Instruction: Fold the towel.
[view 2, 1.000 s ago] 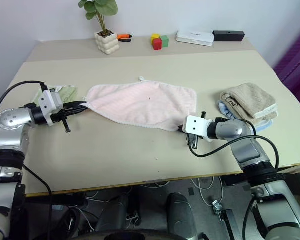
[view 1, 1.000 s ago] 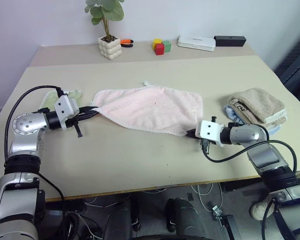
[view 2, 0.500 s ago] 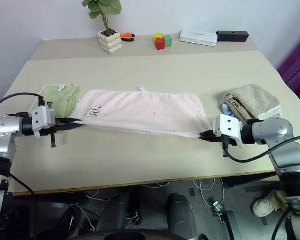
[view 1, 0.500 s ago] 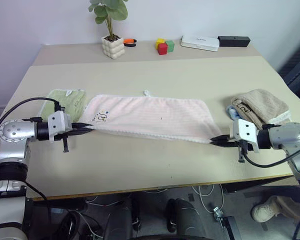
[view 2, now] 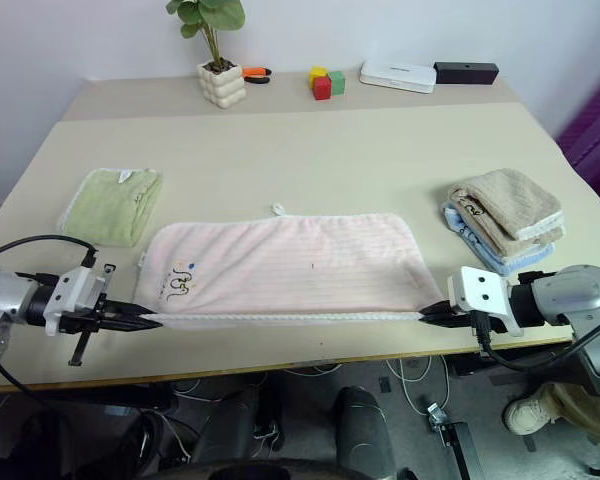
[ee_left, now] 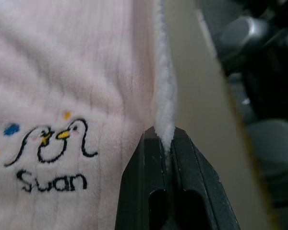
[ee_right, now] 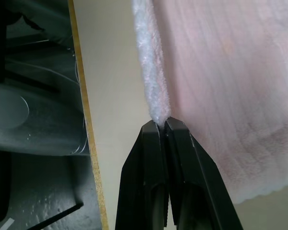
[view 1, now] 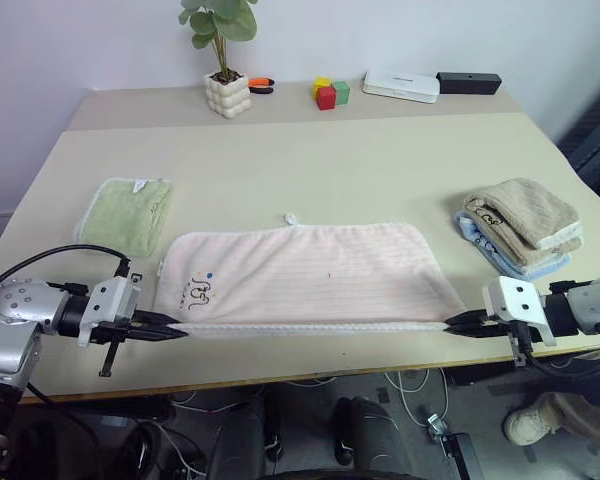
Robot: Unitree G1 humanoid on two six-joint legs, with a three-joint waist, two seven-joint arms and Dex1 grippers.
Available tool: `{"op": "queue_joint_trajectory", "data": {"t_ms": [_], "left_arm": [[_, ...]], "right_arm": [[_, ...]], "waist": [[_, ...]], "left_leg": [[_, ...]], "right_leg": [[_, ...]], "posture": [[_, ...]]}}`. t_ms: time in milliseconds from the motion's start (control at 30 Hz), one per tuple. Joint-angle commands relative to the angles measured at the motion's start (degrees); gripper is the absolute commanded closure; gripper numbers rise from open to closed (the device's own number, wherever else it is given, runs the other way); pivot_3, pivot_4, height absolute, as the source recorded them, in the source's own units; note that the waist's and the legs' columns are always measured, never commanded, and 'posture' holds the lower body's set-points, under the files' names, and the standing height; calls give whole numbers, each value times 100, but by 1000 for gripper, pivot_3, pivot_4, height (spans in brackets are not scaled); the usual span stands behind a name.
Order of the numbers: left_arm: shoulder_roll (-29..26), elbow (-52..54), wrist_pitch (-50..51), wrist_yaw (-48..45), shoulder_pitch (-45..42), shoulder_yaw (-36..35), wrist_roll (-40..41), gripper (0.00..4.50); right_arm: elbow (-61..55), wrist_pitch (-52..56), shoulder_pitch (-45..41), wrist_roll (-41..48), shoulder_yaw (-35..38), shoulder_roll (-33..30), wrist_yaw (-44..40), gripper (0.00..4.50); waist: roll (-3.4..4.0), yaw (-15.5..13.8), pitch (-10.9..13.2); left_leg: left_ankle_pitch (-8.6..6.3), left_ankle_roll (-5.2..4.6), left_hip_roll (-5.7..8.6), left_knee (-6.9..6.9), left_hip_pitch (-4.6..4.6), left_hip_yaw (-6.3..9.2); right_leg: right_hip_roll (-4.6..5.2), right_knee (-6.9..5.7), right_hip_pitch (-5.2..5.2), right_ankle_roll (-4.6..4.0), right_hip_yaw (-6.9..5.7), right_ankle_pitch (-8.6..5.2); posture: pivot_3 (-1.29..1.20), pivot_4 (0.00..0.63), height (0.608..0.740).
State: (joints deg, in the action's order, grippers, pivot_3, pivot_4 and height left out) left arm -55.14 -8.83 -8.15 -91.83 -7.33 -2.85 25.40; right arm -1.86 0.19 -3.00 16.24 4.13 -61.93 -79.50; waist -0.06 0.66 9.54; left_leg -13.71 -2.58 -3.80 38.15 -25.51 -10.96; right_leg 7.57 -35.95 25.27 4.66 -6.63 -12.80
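Nearest the table's front edge, the left gripper (view 1: 170, 328) and the right gripper (view 1: 458, 323) each pinch one near corner of the towel (view 1: 315, 272), fingers clamped tight on the white piped hem, as both wrist views show. The hem runs taut between them, parallel to the front edge, so the towel's long axis lies across the robot from left to right and the rest of the cloth spreads flat on the table (view 1: 320, 160) away from both grippers. Judging from this, the fold calls for carrying the near edge forward over the cloth to the far edge, where the small white loop tag (view 1: 291, 219) sits; both arms are equally placed for it.

Beyond the towel's left end lies a folded green towel (view 1: 130, 212), apart from it; beyond its right end a stack of folded beige and blue towels (view 1: 522, 225).

The embroidered motif (ee_left: 48, 153) near the left corner reads roughly "Suan". How much cloth lies inside each pinch is hidden.
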Motion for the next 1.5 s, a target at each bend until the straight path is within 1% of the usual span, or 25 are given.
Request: {"op": "queue_joint_trajectory", "data": {"t_ms": [33, 133, 233, 333, 400, 500, 600, 767, 867, 1067, 1367, 1433, 1500], "left_arm": [[279, -420, -104, 247, -537, -108, -59, 4500], [459, -1117, -638, 397, -1071, -136, -384, 4500], [637, -1947, -954, 508, -1753, -96, -590, 4500], [768, -2943, -1701, 872, -2351, 39, -1163, 4500], [878, -3402, -2054, 1079, -2647, 94, -1393, 4500], [1020, -3848, -2288, 1234, -2911, 148, -1541, 4500], [1116, -4232, -2448, 1498, -3100, 208, -1765, 4500], [1261, -4586, -2555, 1801, -3267, 167, -1881, 4500], [1295, -4638, -2436, 1878, -3288, 134, -1852, 4500], [1279, -4611, -2397, 2053, -3313, 124, -1885, 4500], [1460, -4866, -2063, 2556, -3566, 198, -2069, 4500], [1533, -4934, -1891, 2639, -3640, 186, -2070, 4500], [1591, -5015, -1492, 2566, -3728, 145, -2001, 4500]], "right_arm": [[225, -169, -452, -101, 21, 105, 151, 4465], [581, -403, -917, -266, -68, 255, 308, 4465], [998, -688, -1442, -496, -213, 389, 407, 4465], [1493, -990, -1981, -730, -393, 590, 546, 4465], [1882, -1269, -2333, -959, -533, 730, 677, 4465], [2556, -1800, -2858, -1421, -773, 956, 1037, 4465], [3135, -2098, -3270, -1871, -1045, 1139, 1357, 4465], [3807, -2608, -3697, -2345, -1329, 1394, 1804, 4465], [4327, -2887, -4000, -2641, -1439, 1455, 2184, 4465], [4999, -3306, -4425, -2851, -1503, 1590, 2648, 4465], [5657, -3393, -4686, -3029, -1612, 2026, 3183, 4465], [5768, -3345, -4711, -3149, -1671, 2095, 3330, 4465], [5849, -3324, -4717, -3188, -1693, 2147, 3362, 4465]], "waist": [[1, -6, 0], [0, 5, 1], [2, 6, 2], [0, 17, 2], [0, 25, 2], [0, 27, 3], [-1, 40, 3], [-1, 49, 3], [0, 49, 4], [0, 55, 4], [1, 60, 3], [1, 59, 3], [0, 54, 3]], "left_leg": [[0, 0, 2, 0, 0, 0], [0, 0, 3, 2, -3, 0], [2, 0, 5, 1, -5, -5], [10, 9, 6, 6, -6, -8], [11, 8, 6, 7, -7, -12], [25, 6, 7, 9, -9, -20], [27, 6, 6, 9, -15, -27], [28, 6, 6, 9, -16, -32], [29, 5, 6, 9, -15, -36], [30, 6, 6, 8, -14, -41], [32, 9, 7, 8, -11, -49], [34, 11, 7, 8, -10, -55], [35, 13, 7, 8, -10, -65]], "right_leg": [[4, 0, 0, 0, -2, 0], [2, -1, 1, 0, -7, 1], [-3, -2, 3, 0, -10, 1], [-5, -5, 2, 3, -11, 3], [-5, -6, 2, 3, -11, 3], [-4, -12, -2, 5, -11, 4], [-3, -15, -4, 6, -10, 5], [-4, -18, -5, 23, -10, 13], [-4, -21, -5, 27, -9, 15], [-6, -24, -5, 30, -8, 16], [-15, -25, -8, 32, -6, 16], [-20, -25, -9, 32, -6, 16], [-21, -28, -9, 33, -6, 16]], "posture": [[0, 150, 740], [0, 150, 740], [0, 150, 740], [0, 150, 740], [0, 150, 740], [0, 150, 740], [0, 150, 740], [0, 150, 740], [0, 150, 740], [0, 150, 740], [0, 150, 740], [0, 150, 740], [0, 150, 740]]}}
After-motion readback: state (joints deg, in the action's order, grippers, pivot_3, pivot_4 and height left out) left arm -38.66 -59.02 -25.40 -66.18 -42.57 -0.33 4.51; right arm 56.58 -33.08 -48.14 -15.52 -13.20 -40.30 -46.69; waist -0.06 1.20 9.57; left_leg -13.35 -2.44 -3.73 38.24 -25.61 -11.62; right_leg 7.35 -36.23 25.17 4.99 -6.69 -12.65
